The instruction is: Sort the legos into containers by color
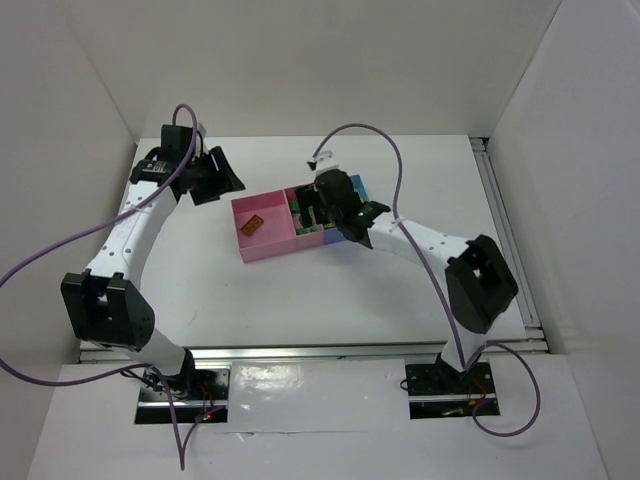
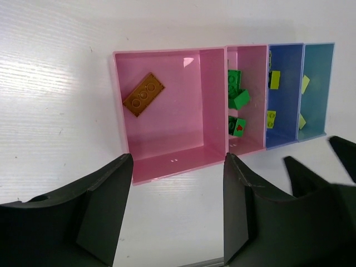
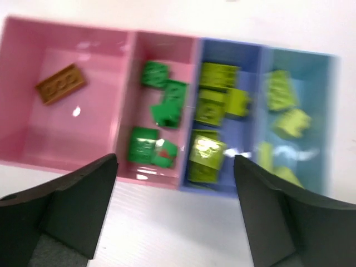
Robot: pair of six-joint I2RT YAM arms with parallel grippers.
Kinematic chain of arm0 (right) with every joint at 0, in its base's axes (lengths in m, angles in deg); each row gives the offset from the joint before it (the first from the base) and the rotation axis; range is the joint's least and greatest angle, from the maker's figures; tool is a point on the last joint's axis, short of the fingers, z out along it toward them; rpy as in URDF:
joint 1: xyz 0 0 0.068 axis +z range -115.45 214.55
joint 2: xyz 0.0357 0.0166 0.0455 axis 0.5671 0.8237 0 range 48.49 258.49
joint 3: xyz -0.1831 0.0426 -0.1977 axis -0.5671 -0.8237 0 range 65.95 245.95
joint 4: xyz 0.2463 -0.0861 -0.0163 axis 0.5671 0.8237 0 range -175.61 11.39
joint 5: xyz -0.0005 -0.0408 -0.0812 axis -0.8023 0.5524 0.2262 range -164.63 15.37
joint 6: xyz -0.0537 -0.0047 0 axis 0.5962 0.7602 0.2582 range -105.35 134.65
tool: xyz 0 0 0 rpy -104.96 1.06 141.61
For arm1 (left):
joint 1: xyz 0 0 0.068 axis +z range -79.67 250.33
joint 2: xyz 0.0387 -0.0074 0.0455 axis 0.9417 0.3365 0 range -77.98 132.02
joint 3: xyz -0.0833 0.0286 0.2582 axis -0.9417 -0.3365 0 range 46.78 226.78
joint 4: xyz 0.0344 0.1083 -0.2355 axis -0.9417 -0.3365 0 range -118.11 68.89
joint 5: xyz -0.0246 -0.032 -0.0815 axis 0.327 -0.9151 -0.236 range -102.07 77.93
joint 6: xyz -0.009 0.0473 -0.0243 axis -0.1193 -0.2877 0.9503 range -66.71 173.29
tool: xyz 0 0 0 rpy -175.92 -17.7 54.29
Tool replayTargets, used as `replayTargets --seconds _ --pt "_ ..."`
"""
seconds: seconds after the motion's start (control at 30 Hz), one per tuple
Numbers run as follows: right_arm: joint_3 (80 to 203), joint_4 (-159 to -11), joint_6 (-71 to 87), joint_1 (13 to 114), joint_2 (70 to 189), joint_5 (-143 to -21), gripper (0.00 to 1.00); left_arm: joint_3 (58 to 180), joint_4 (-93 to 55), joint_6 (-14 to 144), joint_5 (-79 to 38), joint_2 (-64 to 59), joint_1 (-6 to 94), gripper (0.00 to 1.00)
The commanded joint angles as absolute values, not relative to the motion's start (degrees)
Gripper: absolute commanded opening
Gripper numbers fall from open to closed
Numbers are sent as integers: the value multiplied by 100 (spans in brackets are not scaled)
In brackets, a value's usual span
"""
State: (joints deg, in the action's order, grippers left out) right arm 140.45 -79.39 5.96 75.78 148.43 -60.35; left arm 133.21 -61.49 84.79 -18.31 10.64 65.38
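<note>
Black R tool (image 3: pixel 175 164) over tray (image 3: pixel 83 34)

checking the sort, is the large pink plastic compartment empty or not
Not empty: one orange-brown studded brick lies flat in the pink compartment, alone.

We see a white desk (image 1: pixel 300 310) with one thing lying directly on it: the containers (image 1: pixel 268 250), a joined four-part tray sitting flat near the centre, slightly toward twelve o'clock. Its large pink compartment (image 1: pixel 277 222) is at the nine o'clock end and the light blue compartment (image 1: pixel 360 185) at three o'clock.
</note>
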Motion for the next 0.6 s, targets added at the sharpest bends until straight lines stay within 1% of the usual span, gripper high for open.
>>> replayTargets --seconds 0.0,0.03,0.07,0.1,0.13,0.23,0.3,0.33,0.43,0.57 --pt "13619 -8044 122 7516 13886 -4314 94 13256 -5969 8309 -1910 763 6568 69" --pt "13470 -7947 33 7515 13571 -4038 95 13256 -5969 8308 -1910 762 6568 69" --pt "13172 -7833 -90 7515 13411 -3757 100 13195 -5917 8308 -1910 693 6568 69" --pt "13021 -7571 -343 7515 13253 -3354 100 13116 -5847 8308 -1989 692 6568 69" --pt "12881 -7412 -494 7515 12929 -3185 100 13115 -5846 8308 -1989 622 6568 69" --pt "12397 -6630 -1302 7454 12453 -2632 100 12940 -5679 8308 -2112 491 6568 72" --pt "12169 -6182 -1889 7401 12048 -2437 100 12791 -5609 8308 -2165 411 6568 76" --pt "12107 -5762 -2067 7401 11934 -2270 100 12790 -5556 8308 -2165 333 6568 76" --pt "11878 -5154 -2506 7401 11608 -2138 100 12658 -5556 8247 -2165 139 6568 76" --pt "11685 -4677 -2797 7401 11414 -2084 100 12387 -5451 8247 -2165 -151 6568 76"
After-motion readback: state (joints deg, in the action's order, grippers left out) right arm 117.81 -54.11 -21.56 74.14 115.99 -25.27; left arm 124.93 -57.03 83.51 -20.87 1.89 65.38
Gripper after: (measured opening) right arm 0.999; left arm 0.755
